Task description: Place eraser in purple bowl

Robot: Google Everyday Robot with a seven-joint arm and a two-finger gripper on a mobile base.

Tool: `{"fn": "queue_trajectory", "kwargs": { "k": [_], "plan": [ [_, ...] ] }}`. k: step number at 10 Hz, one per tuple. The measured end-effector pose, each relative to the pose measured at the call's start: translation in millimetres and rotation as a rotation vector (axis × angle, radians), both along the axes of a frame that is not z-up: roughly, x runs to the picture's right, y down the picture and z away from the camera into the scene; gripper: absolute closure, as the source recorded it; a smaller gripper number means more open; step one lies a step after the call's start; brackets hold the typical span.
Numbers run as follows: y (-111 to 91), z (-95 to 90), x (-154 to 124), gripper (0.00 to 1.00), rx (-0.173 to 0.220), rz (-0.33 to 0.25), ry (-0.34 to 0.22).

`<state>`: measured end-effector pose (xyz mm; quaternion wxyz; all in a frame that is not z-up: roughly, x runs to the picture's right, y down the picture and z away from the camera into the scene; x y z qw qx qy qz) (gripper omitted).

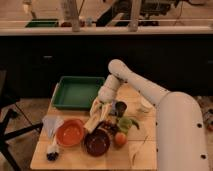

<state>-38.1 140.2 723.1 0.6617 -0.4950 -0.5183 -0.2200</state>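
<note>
The robot's gripper [94, 122] hangs low over the wooden table [42, 157] at the far rim of the purple bowl [97, 142], which lies just nearer the camera beside the orange bowl [70, 133]; its grip, and the eraser's whereabouts, cannot be made out.

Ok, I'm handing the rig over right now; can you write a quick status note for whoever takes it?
Gripper: low over the table, between the orange bowl and the purple bowl, at the purple bowl's far-left rim. Whether it holds the eraser cannot be told.
Purple bowl: front centre of the table, left of a round orange fruit.
Done: nothing confirmed.
Left: get the eraser into the purple bowl.
</note>
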Motion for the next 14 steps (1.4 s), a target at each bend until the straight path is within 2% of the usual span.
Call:
{"fn": "queue_trajectory", "kwargs": {
  "k": [2, 5, 10, 14],
  "plan": [
    [14.6, -1.5, 0.1, 1.0, -0.028, -0.022, -0.051],
    [30.3, -5.2, -4.5, 1.0, -0.036, -0.074, -0.102],
    [38.4, -9.3, -11.1, 1.0, 0.008, -0.18, -0.135],
    [43.7, -12.5, -11.6, 1.0, 0.041, -0.2, -0.138]
  ]
}}
